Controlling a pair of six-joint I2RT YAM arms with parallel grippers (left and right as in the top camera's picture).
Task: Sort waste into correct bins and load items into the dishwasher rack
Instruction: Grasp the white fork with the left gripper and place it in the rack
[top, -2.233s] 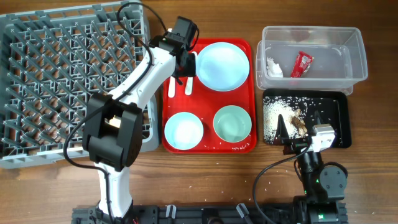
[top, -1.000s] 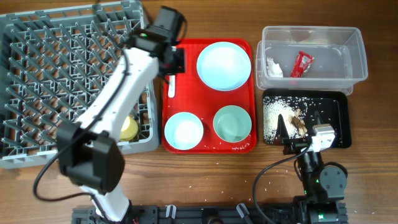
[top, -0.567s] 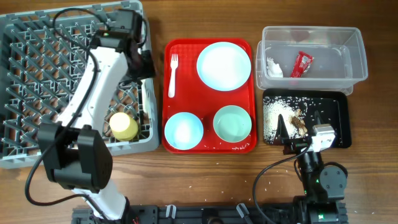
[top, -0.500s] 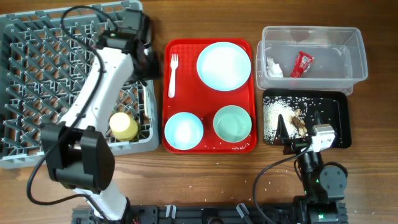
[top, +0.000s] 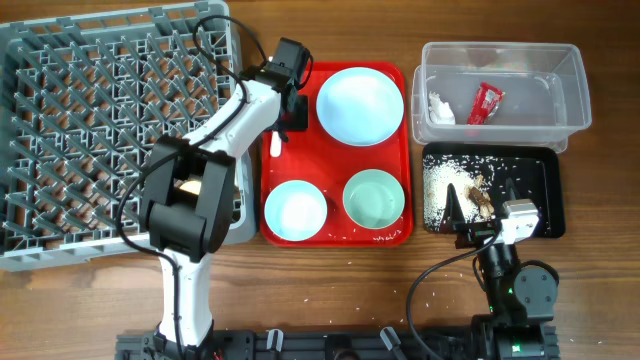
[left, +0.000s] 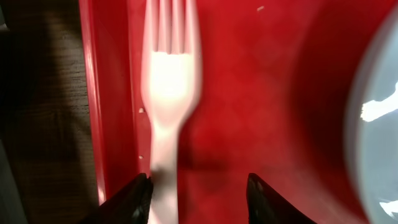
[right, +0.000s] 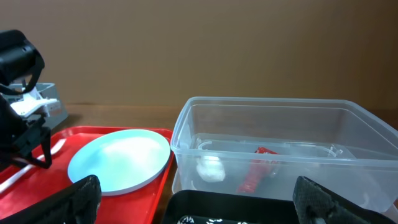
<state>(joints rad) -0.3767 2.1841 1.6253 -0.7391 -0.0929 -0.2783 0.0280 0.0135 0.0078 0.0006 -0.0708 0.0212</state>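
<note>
My left gripper (top: 291, 112) (left: 199, 198) is open, low over the left side of the flat red serving tray. The white fork (left: 168, 93) (top: 273, 146) lies between its fingers, close to the left finger. The pale blue plate (top: 360, 105) (right: 118, 162) and two bowls (top: 296, 210) (top: 374, 197) sit on that tray. The grey rack (top: 90, 110) stands at the left; the yellow cup (top: 188, 186) in it is mostly hidden by my arm. I cannot see the spoon. My right gripper (top: 480, 215) (right: 202, 205) is open and empty over the black tray (top: 540, 190).
The clear tub (top: 560, 110) (right: 273, 124) holds the red wrapper (top: 487, 102) (right: 258, 168) and white tissue (top: 440, 108) (right: 210, 168). Rice and brown scraps (top: 455, 190) lie in the black tray. A few rice grains lie on the wooden table in front.
My left arm swung from the rack back to the red tray and came down over the fork, gripper open. The right arm has not moved.
</note>
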